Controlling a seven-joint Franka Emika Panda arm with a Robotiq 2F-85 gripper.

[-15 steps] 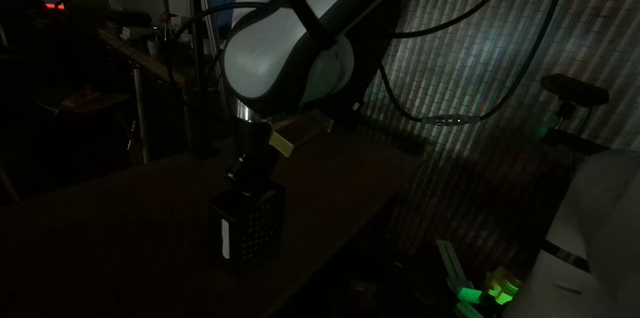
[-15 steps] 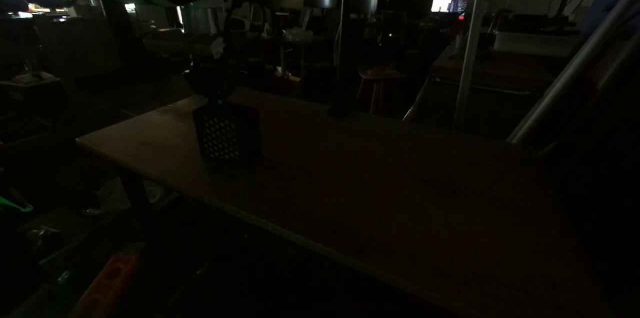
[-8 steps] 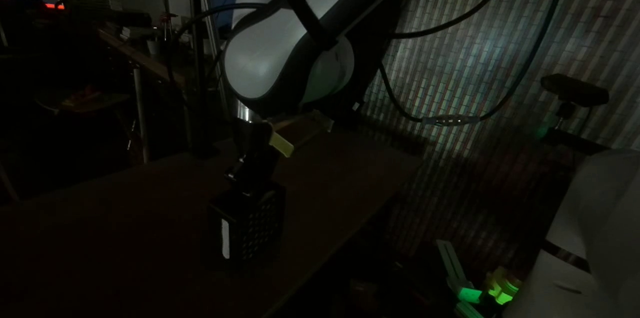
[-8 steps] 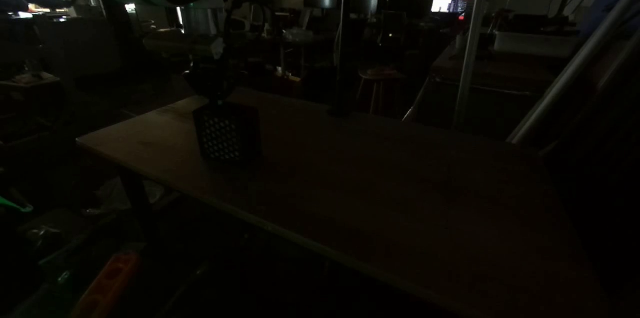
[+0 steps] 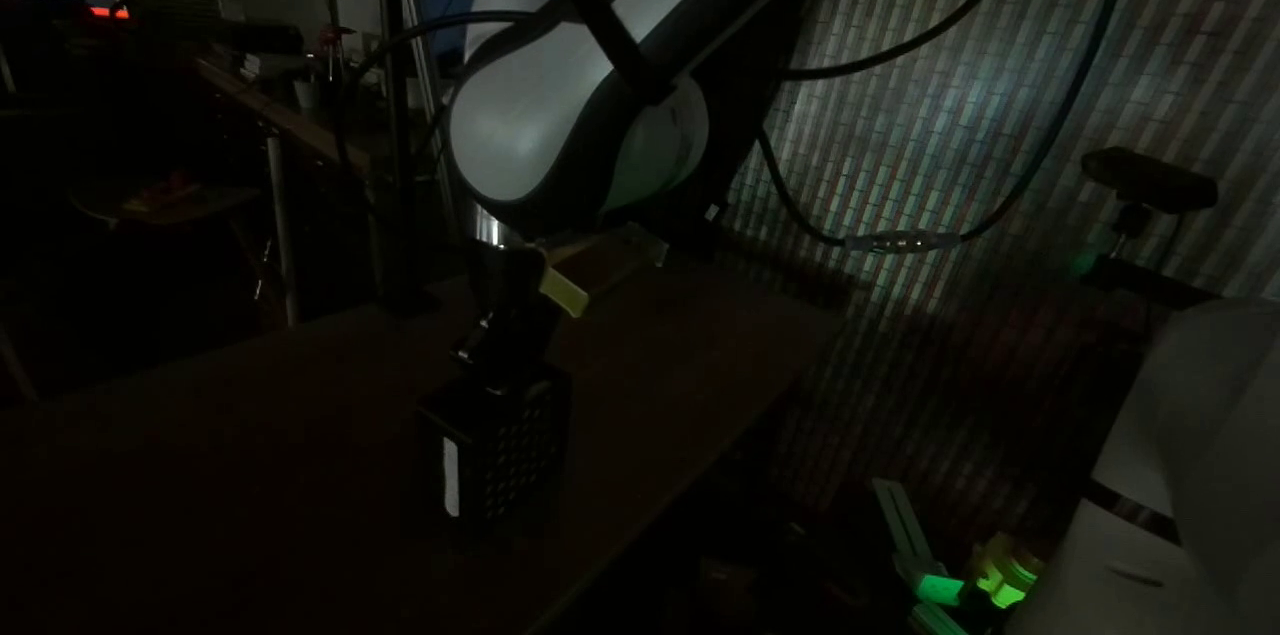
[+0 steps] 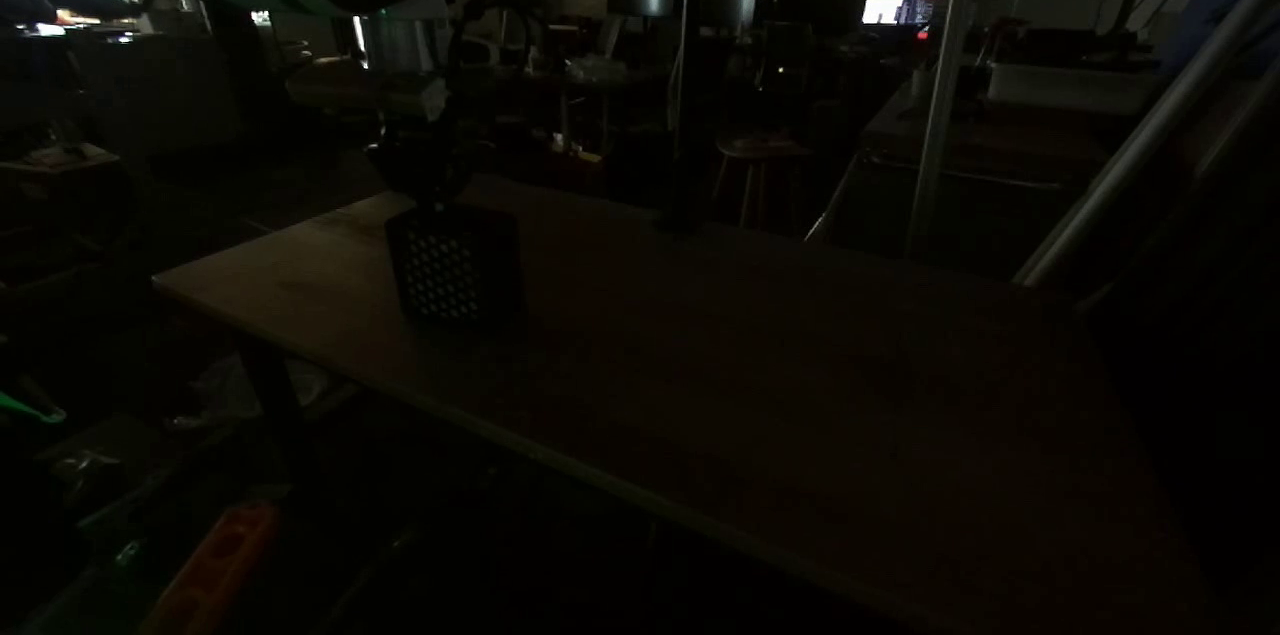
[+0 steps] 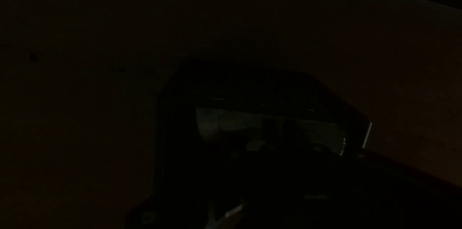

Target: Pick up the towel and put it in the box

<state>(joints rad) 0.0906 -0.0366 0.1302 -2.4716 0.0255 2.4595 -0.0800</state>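
Note:
The scene is very dark. A black box (image 5: 515,460) with rows of small holes and a white strip stands upright on the table; it also shows in an exterior view (image 6: 450,270). A pale cloth, apparently the towel (image 7: 231,119), lies inside the box in the wrist view; the box walls hide it in both exterior views. My gripper (image 5: 500,383) points down at the box's open top, and its tips are hidden there. In the wrist view the dark fingers (image 7: 279,128) look close together over the pale cloth. Whether they hold it is too dark to tell.
The brown table (image 6: 750,365) has its edge near the box. A black post (image 5: 395,165) stands at the table's far edge. A camera on a stand (image 5: 1150,180) is beside the patterned wall. An orange part (image 6: 215,570) is below the table.
The arm and gripper have sunk very slightly toward the box. The box has not moved.

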